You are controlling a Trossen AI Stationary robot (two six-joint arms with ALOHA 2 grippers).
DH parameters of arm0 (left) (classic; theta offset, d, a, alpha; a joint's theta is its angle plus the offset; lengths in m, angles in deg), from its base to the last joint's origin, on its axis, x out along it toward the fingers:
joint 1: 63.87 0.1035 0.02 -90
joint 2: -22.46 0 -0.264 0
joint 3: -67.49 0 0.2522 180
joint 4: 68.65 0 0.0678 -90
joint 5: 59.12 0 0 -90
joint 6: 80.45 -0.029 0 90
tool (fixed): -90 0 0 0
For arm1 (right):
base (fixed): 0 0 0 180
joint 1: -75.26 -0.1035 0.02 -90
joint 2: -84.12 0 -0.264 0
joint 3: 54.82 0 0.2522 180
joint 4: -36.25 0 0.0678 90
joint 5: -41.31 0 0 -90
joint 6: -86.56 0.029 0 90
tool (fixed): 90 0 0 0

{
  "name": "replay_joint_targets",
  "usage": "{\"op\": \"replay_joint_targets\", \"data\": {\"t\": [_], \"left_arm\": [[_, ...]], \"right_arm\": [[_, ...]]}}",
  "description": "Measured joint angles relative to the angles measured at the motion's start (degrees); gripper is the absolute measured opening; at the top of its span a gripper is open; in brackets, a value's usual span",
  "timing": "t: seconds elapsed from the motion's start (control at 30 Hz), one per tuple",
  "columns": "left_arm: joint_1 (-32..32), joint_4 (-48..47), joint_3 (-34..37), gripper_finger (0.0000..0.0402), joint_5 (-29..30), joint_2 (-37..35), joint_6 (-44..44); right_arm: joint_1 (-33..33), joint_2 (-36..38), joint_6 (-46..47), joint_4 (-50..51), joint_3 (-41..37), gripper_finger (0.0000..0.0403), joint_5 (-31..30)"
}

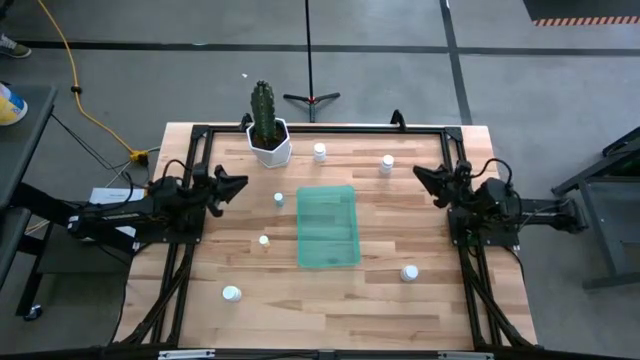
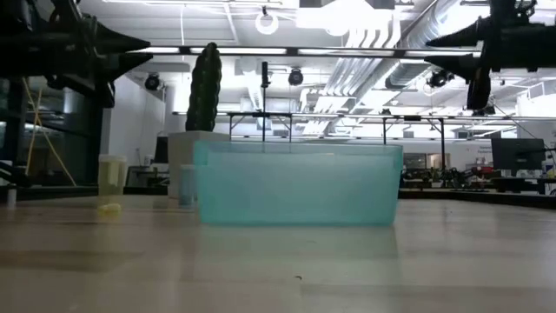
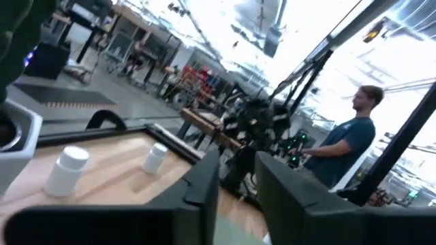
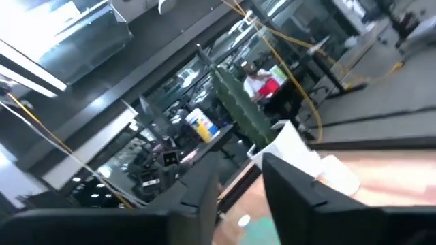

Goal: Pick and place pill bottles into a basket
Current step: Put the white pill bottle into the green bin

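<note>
Evidently no label reads on the pill bottles (image 1: 319,152) around the basket (image 1: 328,227); both end effectors (image 1: 238,187) (image 1: 421,175) gape.

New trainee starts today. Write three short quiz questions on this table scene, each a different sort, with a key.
1. How many pill bottles lie on the table outside the basket?
2. True or false: the basket already holds a bottle.
3. Which stands nearest the cactus pot? A. left claw B. right claw C. neither arm is in view

Key: 1. six; 2. false; 3. A
</note>
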Motion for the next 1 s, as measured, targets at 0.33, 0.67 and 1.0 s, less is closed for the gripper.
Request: {"op": "replay_joint_targets", "data": {"t": [0.33,0.67,1.0], "left_arm": [[0.0,0.1,-0.8,0.0221,0.0,0.0,0.0],[0.0,0.0,-0.8,0.0221,0.1,0.0,0.3],[0.0,0.2,-0.9,0.0206,0.1,0.0,1.9]], "right_arm": [[0.1,-18.9,-4.7,18.2,17.4,0.0181,-3.0],[3.1,-38.7,0.9,35.7,34.4,0.0182,-12.9],[12.1,-51.5,10.2,44.5,44.8,0.0219,-4.6]]}}
